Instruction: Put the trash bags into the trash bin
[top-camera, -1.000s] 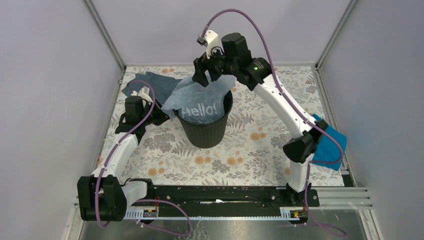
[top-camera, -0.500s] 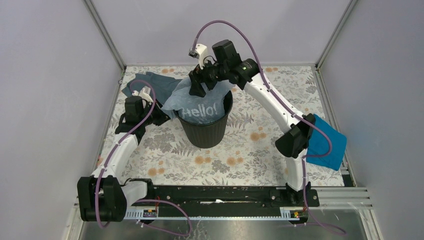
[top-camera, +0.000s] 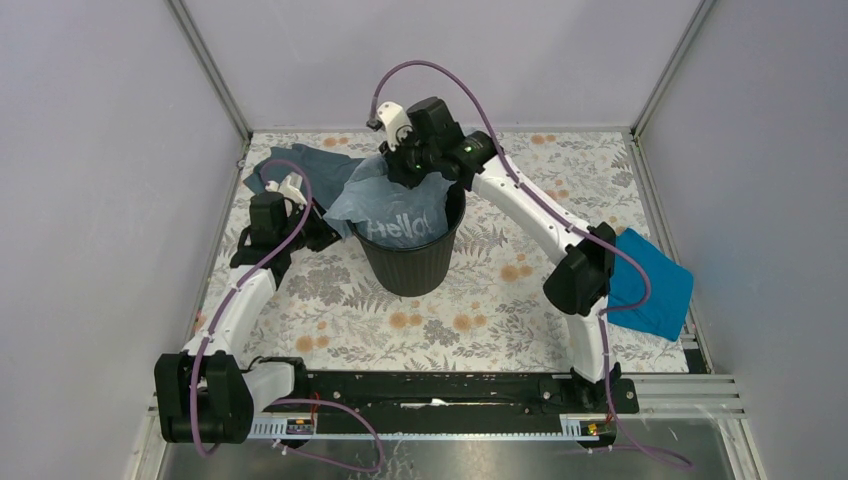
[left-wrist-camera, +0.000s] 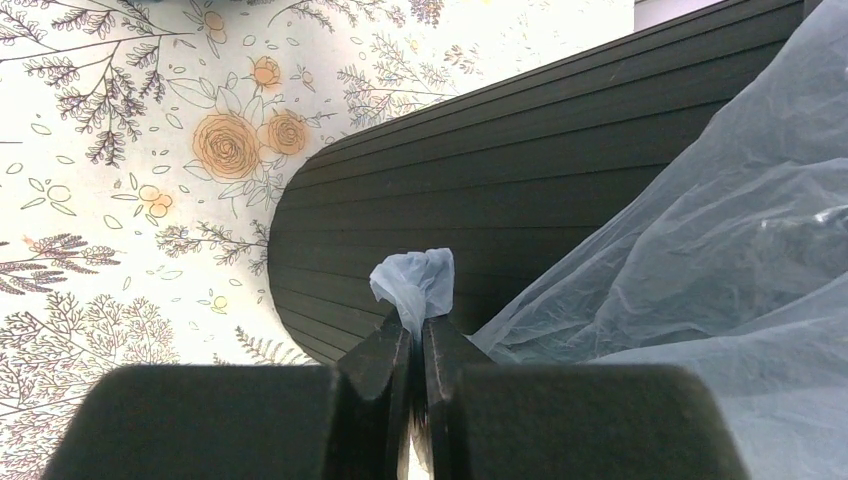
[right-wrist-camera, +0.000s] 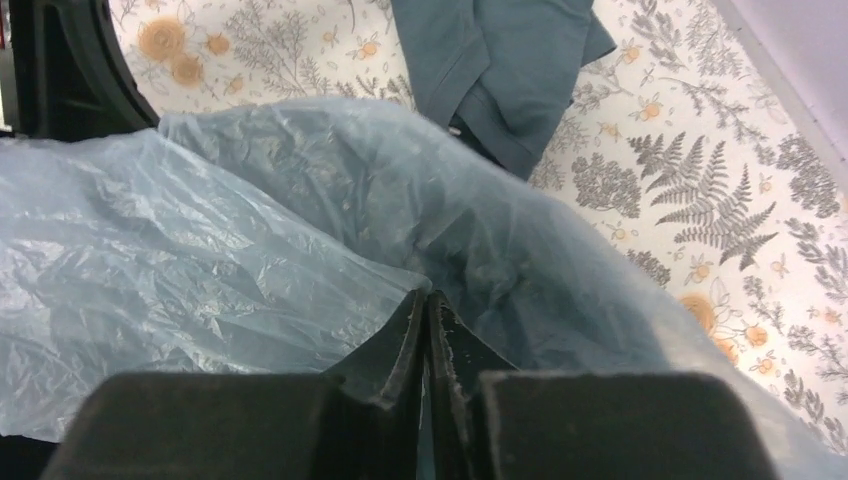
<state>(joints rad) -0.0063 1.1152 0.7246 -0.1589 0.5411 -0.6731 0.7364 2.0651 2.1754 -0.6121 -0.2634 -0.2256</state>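
Note:
The black ribbed trash bin (top-camera: 410, 262) stands mid-table. The pale blue trash bag (top-camera: 395, 215) with white lettering is draped over its mouth and spills over the left rim. My left gripper (top-camera: 322, 234) is low beside the bin's left wall (left-wrist-camera: 520, 170). It is shut on a bunched corner of the bag (left-wrist-camera: 415, 282), which pokes out past the fingertips of the left gripper (left-wrist-camera: 418, 325). My right gripper (top-camera: 405, 166) hangs over the bin's far rim. In the right wrist view the right gripper (right-wrist-camera: 428, 302) has its jaws pressed together, pinching a fold of the bag film (right-wrist-camera: 250, 230).
A dark slate-blue cloth (top-camera: 300, 168) lies behind and left of the bin, also seen past the bag (right-wrist-camera: 500, 60). A bright blue folded piece (top-camera: 650, 285) sits at the table's right edge by the right arm's elbow. Grey walls enclose the floral table (top-camera: 500, 300).
My right gripper has moved left and down onto the bag at the bin's far rim, and its jaws have closed. The left arm has kept its hold and place.

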